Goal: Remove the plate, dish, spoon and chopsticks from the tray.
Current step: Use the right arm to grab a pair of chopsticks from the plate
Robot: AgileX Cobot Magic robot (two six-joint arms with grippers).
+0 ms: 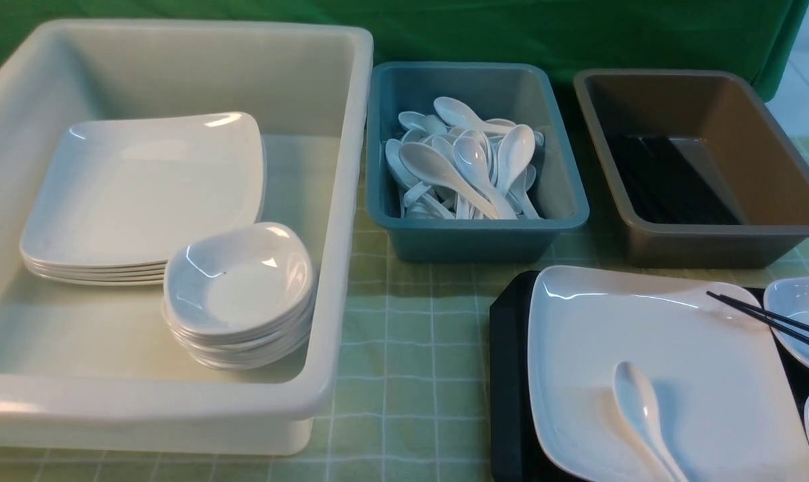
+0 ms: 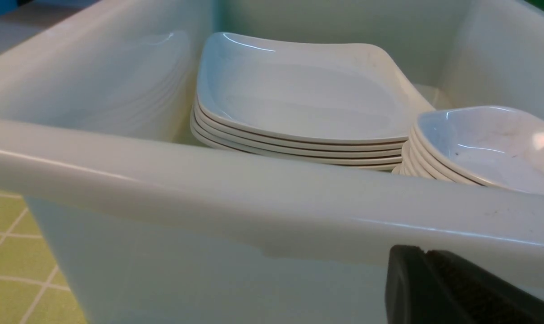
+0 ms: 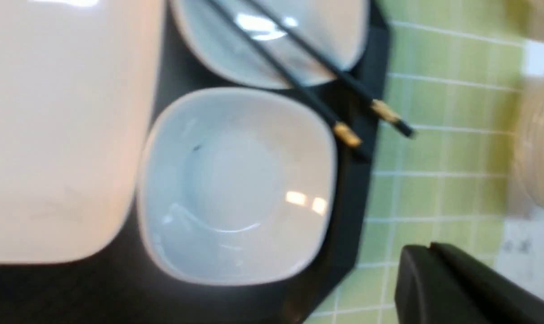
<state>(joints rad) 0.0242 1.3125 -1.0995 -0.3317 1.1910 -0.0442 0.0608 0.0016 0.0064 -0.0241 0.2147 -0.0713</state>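
A big white tub [image 1: 347,201] sits on the left of the green checked cloth [image 1: 404,335]. It holds a stack of square plates [image 1: 143,194], with a pile of small dishes [image 1: 237,288] just in front. Beside it is a teal tub [image 1: 475,237] heaped with white spoons [image 1: 465,167], then a brown tub [image 1: 699,248] with black sticks [image 1: 666,181] inside.

White plate [image 1: 699,348], black tray [image 1: 508,375], green checked tablecloth [image 1: 411,335]
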